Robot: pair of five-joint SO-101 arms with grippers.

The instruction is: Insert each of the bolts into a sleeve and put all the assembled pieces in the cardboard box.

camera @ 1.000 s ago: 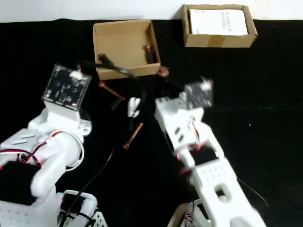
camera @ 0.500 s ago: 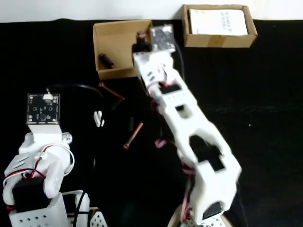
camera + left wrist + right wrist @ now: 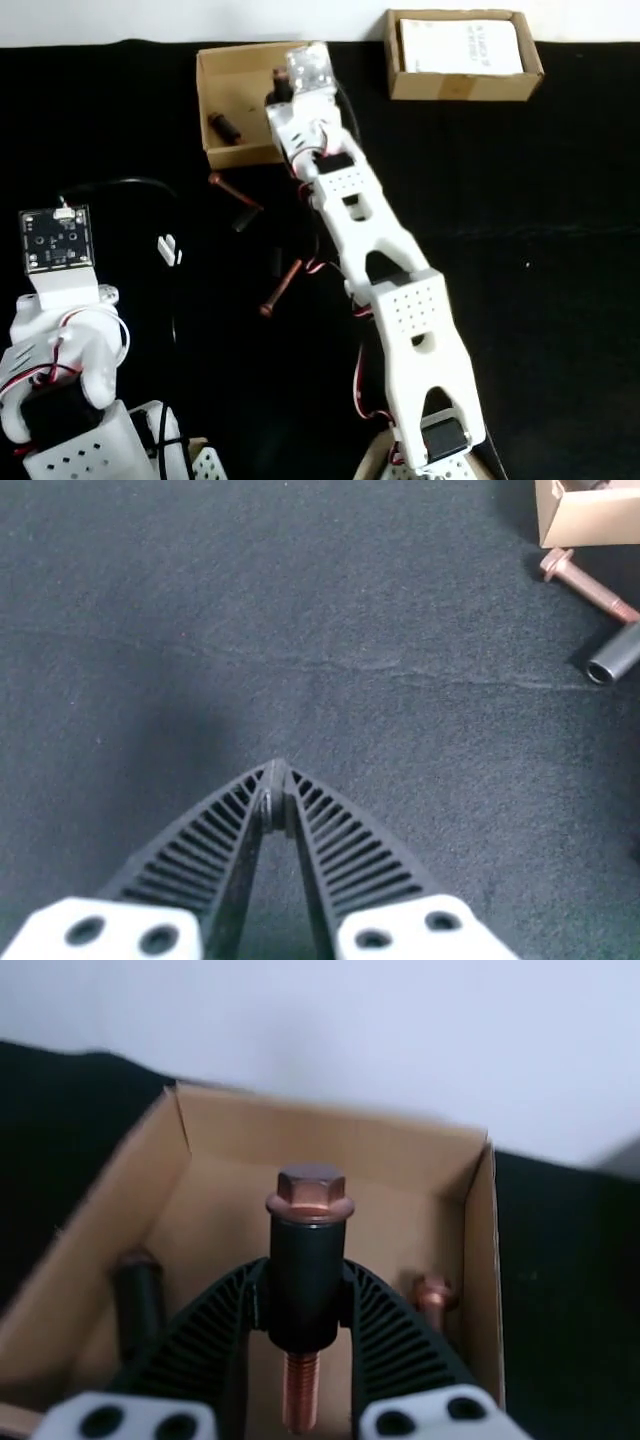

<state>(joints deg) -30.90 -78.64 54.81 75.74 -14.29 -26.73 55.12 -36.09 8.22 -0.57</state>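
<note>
Right pincer (image 3: pixel 305 1290): clenched around the black sleeve of an assembled piece (image 3: pixel 305 1260), which it holds upright over the cardboard box; the copper hex head sits on top and the threaded end pokes out under the sleeve
Right arm (image 3: pixel 370 250): stretched long across the bench, its wrist above the box's right-hand part
Cardboard box (image 3: pixel 330 1135): open on top, at the far side of the bench, left of centre from where I stand
Inside the box: one finished piece (image 3: pixel 137 1295) near one side wall, a second one (image 3: pixel 432 1298) close to the opposite wall
Left pincer (image 3: pixel 275 785): clenched on nothing, tips pressed together, over bare black cloth
Left arm (image 3: pixel 60 330): drawn back at the near left corner, well apart from the box
Loose bolts: one (image 3: pixel 234 190) lies just in front of the box, another (image 3: pixel 282 286) lies nearer the middle, beside the right arm
Loose sleeves: one (image 3: pixel 243 219) just beside the first bolt's end, another (image 3: pixel 277 262) near the second bolt
Second box (image 3: pixel 465 85): far right, with a white printed sheet lying in it
Bench (image 3: pixel 560 250): covered in black cloth
</note>
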